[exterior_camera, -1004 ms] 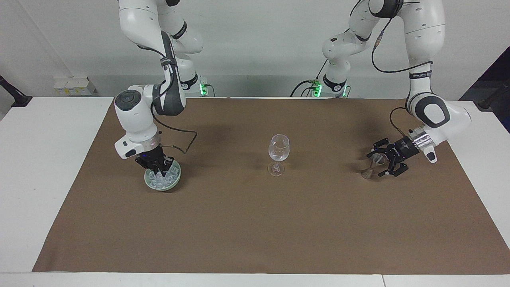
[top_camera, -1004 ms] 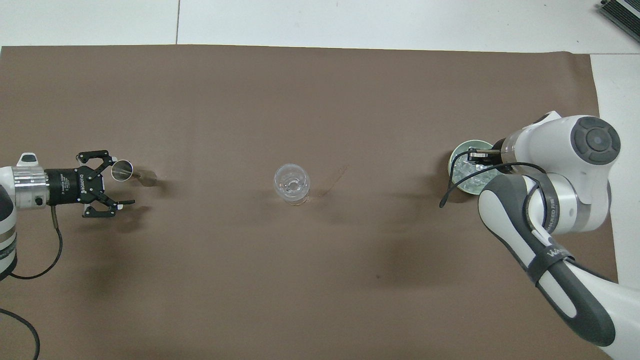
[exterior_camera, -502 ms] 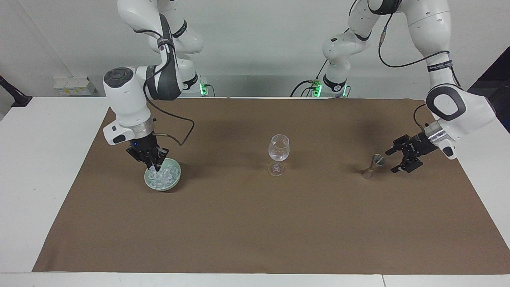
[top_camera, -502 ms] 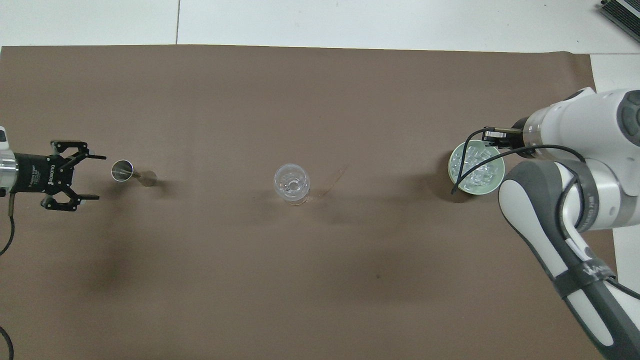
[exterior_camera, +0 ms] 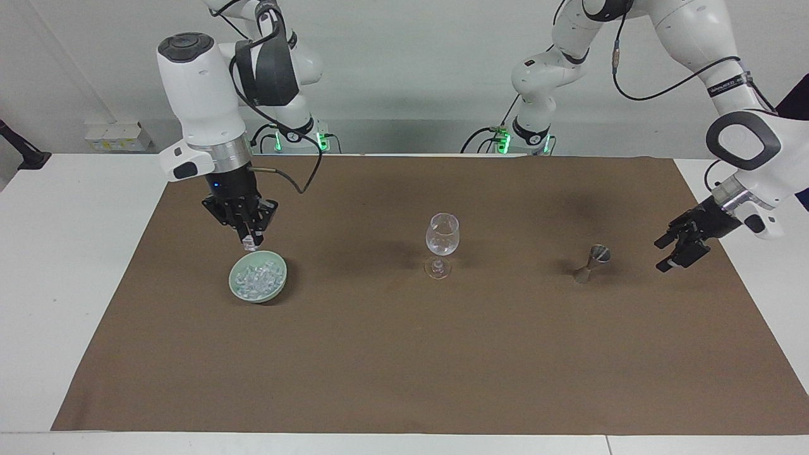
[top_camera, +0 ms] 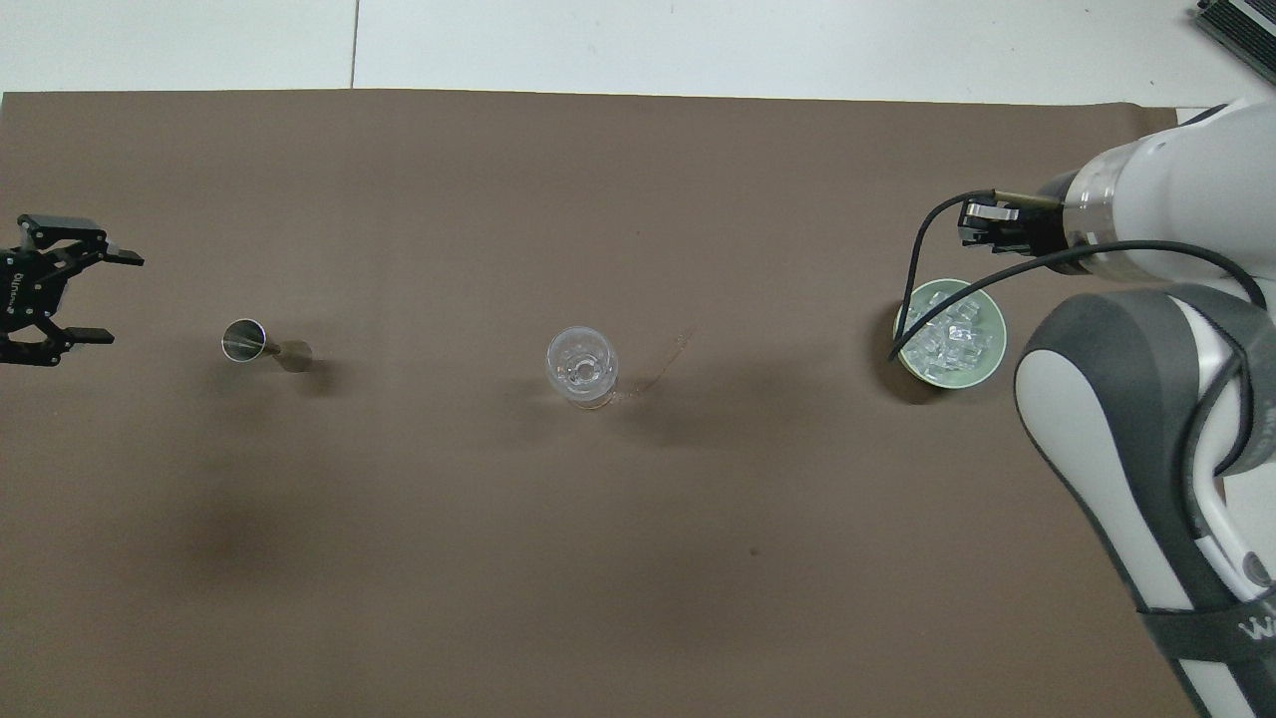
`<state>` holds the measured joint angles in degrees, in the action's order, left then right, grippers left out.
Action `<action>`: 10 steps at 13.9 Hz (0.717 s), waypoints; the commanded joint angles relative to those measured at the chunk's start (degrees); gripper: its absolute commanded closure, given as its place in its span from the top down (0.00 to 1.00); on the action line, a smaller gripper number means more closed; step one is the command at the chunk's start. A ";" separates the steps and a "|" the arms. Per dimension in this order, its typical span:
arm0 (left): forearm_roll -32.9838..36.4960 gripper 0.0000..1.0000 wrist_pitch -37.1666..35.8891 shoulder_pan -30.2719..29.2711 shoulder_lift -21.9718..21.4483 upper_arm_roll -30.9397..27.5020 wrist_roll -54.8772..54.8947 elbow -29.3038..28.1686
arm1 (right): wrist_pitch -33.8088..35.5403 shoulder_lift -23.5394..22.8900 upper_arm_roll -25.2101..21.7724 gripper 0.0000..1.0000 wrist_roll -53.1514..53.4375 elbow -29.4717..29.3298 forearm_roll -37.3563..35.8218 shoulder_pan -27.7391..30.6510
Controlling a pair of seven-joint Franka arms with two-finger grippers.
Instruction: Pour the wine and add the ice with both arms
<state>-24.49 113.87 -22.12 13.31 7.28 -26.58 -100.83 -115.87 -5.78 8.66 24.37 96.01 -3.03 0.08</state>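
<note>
A clear wine glass (exterior_camera: 442, 237) stands in the middle of the brown mat; it also shows in the overhead view (top_camera: 581, 364). A pale green bowl (exterior_camera: 279, 285) holds the heap of ice (exterior_camera: 256, 276), also seen from overhead (top_camera: 947, 334). My right gripper (exterior_camera: 251, 241) hangs above the bowl, shut on a small whitish ice chunk; overhead it shows beside the bowl (top_camera: 982, 221). A small metal jigger (exterior_camera: 594, 260) stands toward the left arm's end (top_camera: 261, 344). My left gripper (exterior_camera: 674, 253) is open and empty, apart from the jigger, near the mat's edge (top_camera: 108, 299).
The brown mat (exterior_camera: 404, 354) covers most of the white table (exterior_camera: 63, 253). A faint streak (top_camera: 668, 359) marks the mat beside the glass. The right arm's black cable (top_camera: 912, 299) hangs over the bowl's rim.
My right gripper has lifted straight up out of the ice bowl with a chunk. My left gripper has drawn back from the jigger toward the left arm's end, staying open.
</note>
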 commanded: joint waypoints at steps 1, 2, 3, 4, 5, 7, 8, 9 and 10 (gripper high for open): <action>5.48 1.00 -1.38 0.49 -0.38 0.63 3.54 3.79 | -0.32 -1.60 3.01 0.00 6.02 -2.22 2.31 0.27; 7.85 1.00 -1.37 1.71 -1.08 0.98 5.38 4.84 | -0.76 -1.69 4.33 0.00 7.69 -2.23 3.98 0.18; 9.88 1.00 -1.29 2.51 -1.53 0.98 6.44 5.20 | -1.54 -1.77 5.65 0.00 9.89 -2.23 5.57 0.10; 11.38 1.00 -1.20 3.30 -2.23 0.98 7.32 5.21 | -4.08 -1.78 8.27 0.00 14.08 -2.23 7.32 0.09; 13.57 1.00 -1.37 4.26 -2.84 0.98 9.16 5.21 | -6.19 -1.78 10.04 0.00 19.17 -2.23 7.60 0.09; 15.34 1.00 -1.81 5.67 -4.68 0.98 15.47 4.51 | -8.75 -2.21 12.25 0.00 24.30 -2.23 7.69 -3.31; 16.48 1.00 -3.12 6.20 -5.74 0.98 19.33 4.42 | -9.98 -2.39 12.26 0.00 26.41 -2.23 7.60 -5.60; 17.71 1.00 -4.79 7.60 -6.71 0.98 20.50 4.42 | -11.90 -3.00 12.34 0.00 28.08 -2.23 7.17 -6.84; 18.50 1.00 -5.67 8.83 -7.41 1.07 20.69 4.42 | -13.66 -3.88 12.34 0.00 30.80 -2.23 6.73 -9.63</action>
<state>-8.47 110.79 -15.72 8.29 9.01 -8.20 -95.78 -126.76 -7.44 20.79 51.64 94.94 3.75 -6.94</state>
